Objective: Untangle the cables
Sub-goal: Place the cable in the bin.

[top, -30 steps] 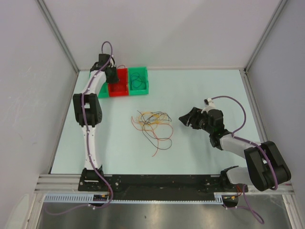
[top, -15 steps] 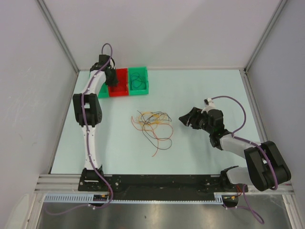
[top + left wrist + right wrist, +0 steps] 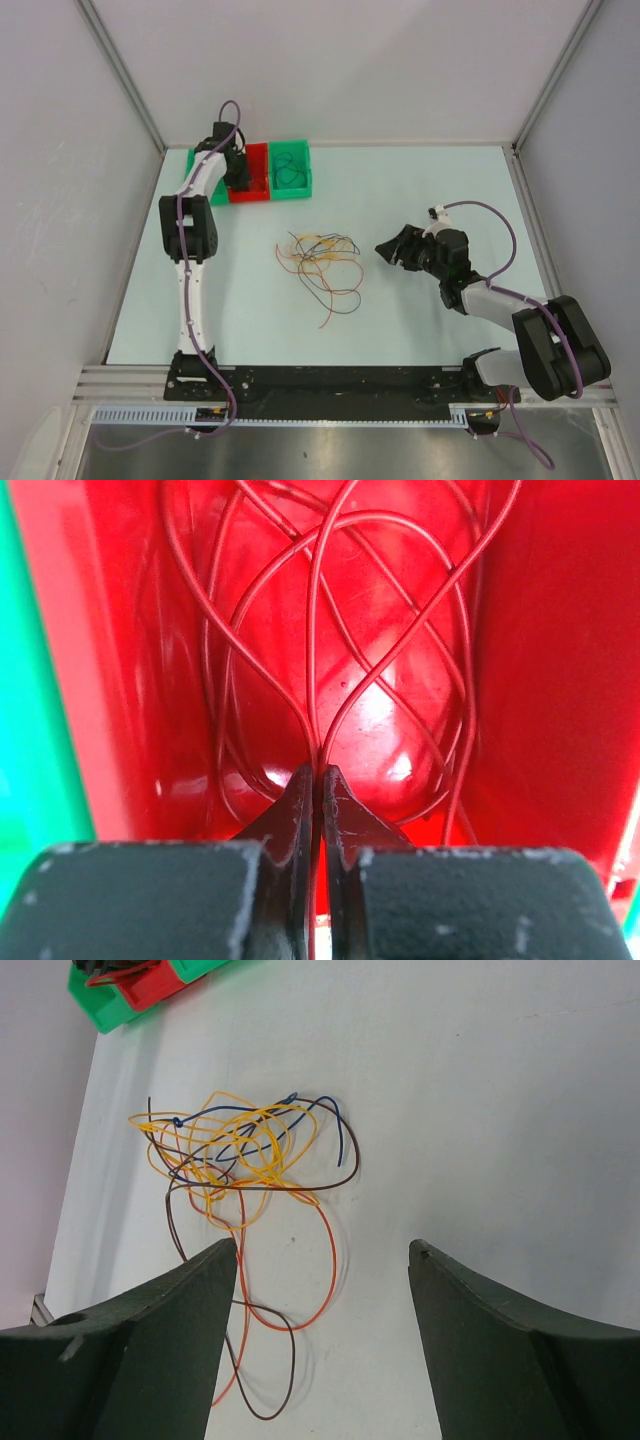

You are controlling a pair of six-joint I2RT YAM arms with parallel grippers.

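A loose tangle of cables [image 3: 320,262] in yellow, orange, blue and dark brown lies mid-table; the right wrist view shows this tangle [image 3: 245,1155] ahead of the fingers. Just right of it hovers my right gripper [image 3: 385,247], open [image 3: 325,1245] and holding nothing, with an orange loop lying ahead of its fingers on the table. Down inside the red bin [image 3: 250,192] sits my left gripper [image 3: 240,177]. Its jaws [image 3: 320,772] are shut, and three strands of the looped red cables [image 3: 320,630] run in between the tips.
A green bin [image 3: 304,183] holding a dark cable stands right of the red one, and another green bin [image 3: 213,192] stands to its left, partly under the arm. All three sit at the table's back left, near the wall. Grey walls enclose the table.
The left arm has shifted slightly and its gripper sits a little lower in the red bin. The right arm and the tangle have not moved.
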